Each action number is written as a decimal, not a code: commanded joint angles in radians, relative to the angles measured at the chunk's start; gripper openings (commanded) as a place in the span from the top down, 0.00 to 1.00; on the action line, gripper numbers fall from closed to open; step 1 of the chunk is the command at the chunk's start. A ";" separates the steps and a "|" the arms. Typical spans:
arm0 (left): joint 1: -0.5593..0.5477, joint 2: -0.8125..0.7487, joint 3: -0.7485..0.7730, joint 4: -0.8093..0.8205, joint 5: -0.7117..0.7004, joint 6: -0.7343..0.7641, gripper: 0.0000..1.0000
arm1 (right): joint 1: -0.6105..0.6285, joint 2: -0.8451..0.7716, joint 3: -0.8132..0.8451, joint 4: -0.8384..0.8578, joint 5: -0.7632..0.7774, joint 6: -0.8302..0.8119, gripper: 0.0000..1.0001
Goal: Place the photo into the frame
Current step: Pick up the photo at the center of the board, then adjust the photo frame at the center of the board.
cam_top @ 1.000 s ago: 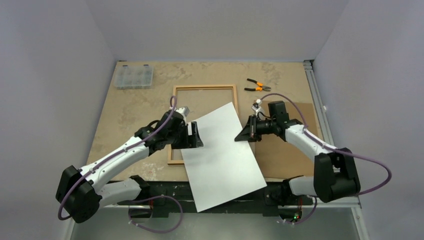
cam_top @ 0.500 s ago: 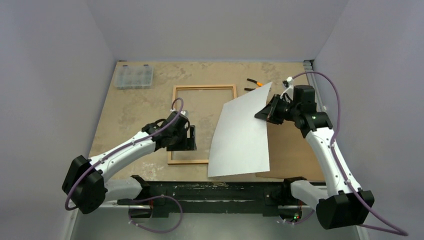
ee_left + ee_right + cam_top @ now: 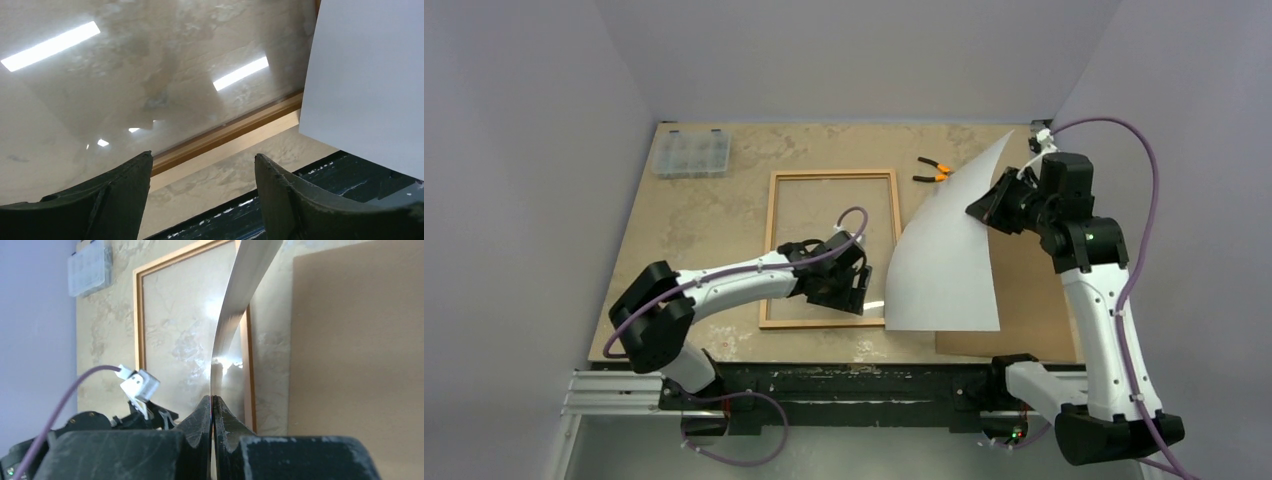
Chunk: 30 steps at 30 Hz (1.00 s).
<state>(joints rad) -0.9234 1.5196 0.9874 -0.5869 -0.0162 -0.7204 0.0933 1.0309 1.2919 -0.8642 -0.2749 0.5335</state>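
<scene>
Since the right gripper (image 3: 213,402) is clamped on one edge only of the photo (image 3: 944,270), the sheet hangs bowed below its jaws, white back up. Its free end is over the frame's near right corner and partly over the backing panel (image 3: 1024,310). Risk: the print may crease at the pinch or slip out, or its free edge may snag on the frame's rail rather than drop inside. The left gripper (image 3: 202,159), jaws apart and empty above the frame's near rail with the photo's corner just to its right, could miss that corner if the sheet swings.
</scene>
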 commanded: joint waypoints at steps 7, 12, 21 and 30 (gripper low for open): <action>-0.112 0.200 0.206 0.161 0.099 -0.071 0.27 | -0.003 0.000 0.247 -0.155 0.281 -0.081 1.00; -0.137 0.292 0.292 0.192 0.135 -0.098 0.27 | -0.004 -0.004 0.275 -0.187 0.377 -0.108 1.00; -0.170 0.437 0.417 0.184 0.166 -0.116 0.28 | -0.004 -0.018 0.272 -0.202 0.460 -0.133 1.00; -0.206 0.491 0.459 0.232 0.225 -0.121 0.32 | -0.004 -0.018 0.245 -0.200 0.476 -0.138 1.00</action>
<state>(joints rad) -1.0996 1.9846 1.3918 -0.3962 0.1631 -0.8288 0.0921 1.0309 1.5314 -1.0782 0.1684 0.4114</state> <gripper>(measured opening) 0.683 0.001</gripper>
